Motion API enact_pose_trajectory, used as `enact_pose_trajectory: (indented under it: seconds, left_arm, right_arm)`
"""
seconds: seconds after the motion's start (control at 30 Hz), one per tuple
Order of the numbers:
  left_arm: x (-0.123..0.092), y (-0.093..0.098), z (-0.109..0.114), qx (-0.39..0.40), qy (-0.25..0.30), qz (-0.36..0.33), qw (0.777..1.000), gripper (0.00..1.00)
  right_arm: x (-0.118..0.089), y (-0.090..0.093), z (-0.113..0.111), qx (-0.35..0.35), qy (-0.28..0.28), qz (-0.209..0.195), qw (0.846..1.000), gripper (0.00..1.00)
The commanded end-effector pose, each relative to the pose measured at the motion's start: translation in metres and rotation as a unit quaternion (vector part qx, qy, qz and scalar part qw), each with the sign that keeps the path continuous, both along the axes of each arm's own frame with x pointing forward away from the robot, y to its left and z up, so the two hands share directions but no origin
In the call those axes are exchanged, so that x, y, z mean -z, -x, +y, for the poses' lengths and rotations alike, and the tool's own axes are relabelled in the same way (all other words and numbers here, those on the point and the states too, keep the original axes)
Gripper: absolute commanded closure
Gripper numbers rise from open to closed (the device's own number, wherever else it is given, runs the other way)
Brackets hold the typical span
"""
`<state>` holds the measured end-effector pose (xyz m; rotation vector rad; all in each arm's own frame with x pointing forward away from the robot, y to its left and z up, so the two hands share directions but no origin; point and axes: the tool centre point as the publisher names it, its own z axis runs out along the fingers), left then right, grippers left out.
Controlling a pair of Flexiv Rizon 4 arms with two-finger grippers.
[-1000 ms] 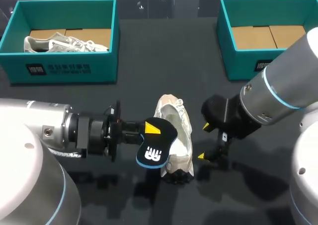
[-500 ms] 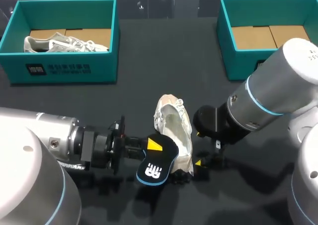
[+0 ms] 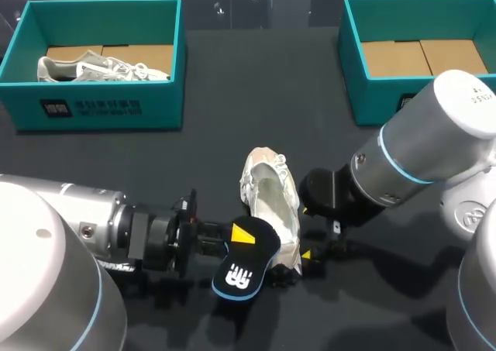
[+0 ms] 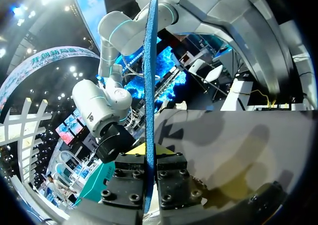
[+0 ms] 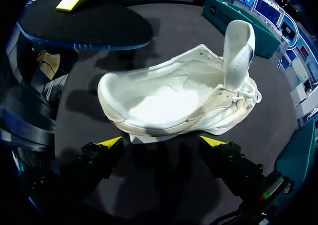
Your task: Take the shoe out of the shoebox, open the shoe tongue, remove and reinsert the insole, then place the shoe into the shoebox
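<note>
The left gripper (image 4: 150,153) is clamped on one end of the insole (image 4: 149,86), holding it clear of the table, just beside the shoe (image 3: 271,200). The right gripper (image 5: 161,143) is spread wide and low against the shoe's other side, gripping nothing. The shoe stands near the table's (image 3: 232,118) front edge, mid-width, tongue (image 5: 237,51) pulled up. So unboxing, tongue and insole removal look done; reinserting and boxing remain. At the far edge, the left box (image 3: 101,107) holds another shoe (image 3: 101,67) and the right box (image 3: 372,95) is bare. Nothing blocks the shoe's mouth.
</note>
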<state>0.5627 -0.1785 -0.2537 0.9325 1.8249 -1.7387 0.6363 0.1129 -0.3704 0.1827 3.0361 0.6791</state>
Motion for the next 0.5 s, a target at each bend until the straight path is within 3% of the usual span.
enact_pose_trajectory:
  seconds: [0.03, 0.5]
  left_arm:
    - [0.0002, -0.0029, -0.0013, -0.022, 0.014, -0.004, 1.000, 1.00]
    - [0.0009, -0.0047, -0.0037, -0.019, 0.015, 0.000, 1.000, 1.00]
  right_arm:
    - [0.0003, 0.0001, -0.0032, -0.001, -0.003, -0.001, 1.000, 0.00]
    - [-0.0014, 0.0010, -0.0037, 0.000, -0.006, -0.004, 1.000, 0.00]
